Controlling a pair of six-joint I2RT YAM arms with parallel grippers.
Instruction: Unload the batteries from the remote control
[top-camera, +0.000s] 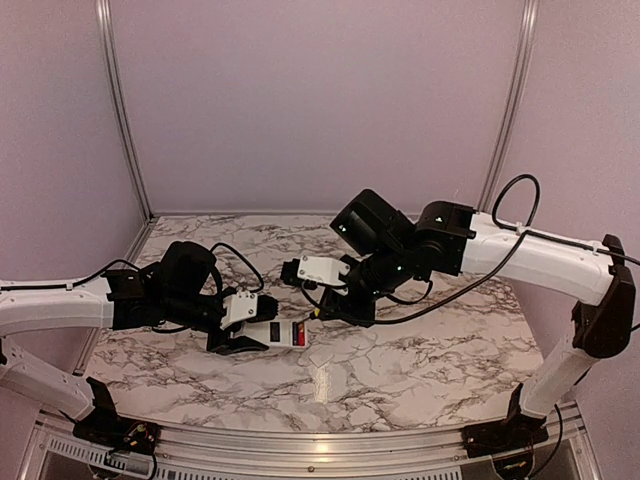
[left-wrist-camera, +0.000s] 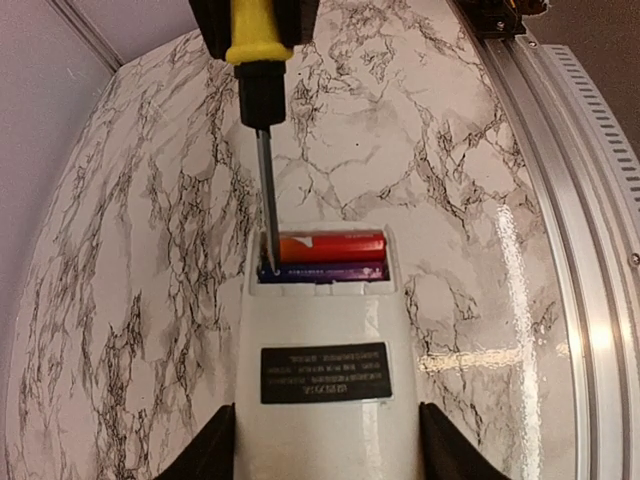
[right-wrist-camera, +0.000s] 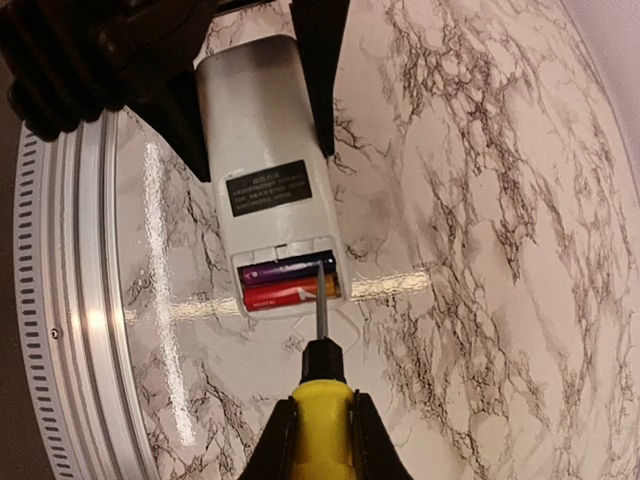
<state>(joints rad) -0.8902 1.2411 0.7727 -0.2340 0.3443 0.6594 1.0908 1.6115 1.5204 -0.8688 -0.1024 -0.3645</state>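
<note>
The remote control (left-wrist-camera: 325, 330) is held back up above the marble table, its battery bay open at the far end. My left gripper (left-wrist-camera: 325, 415) is shut on the remote's sides. In the bay lie two batteries, a red one (left-wrist-camera: 330, 246) and a dark blue-purple one (left-wrist-camera: 325, 270). My right gripper (right-wrist-camera: 320, 405) is shut on the yellow-handled screwdriver (right-wrist-camera: 320, 420). Its tip sits in the bay at the end of the dark battery (right-wrist-camera: 285, 270), beside the red battery (right-wrist-camera: 285, 293). In the top view the grippers meet mid-table over the remote (top-camera: 285, 333).
A small white squarish piece (right-wrist-camera: 335, 325) lies flat on the table just past the remote's open end, under the screwdriver shaft. The table's aluminium front rail (left-wrist-camera: 580, 250) runs close by. Purple walls enclose the table (top-camera: 400, 370).
</note>
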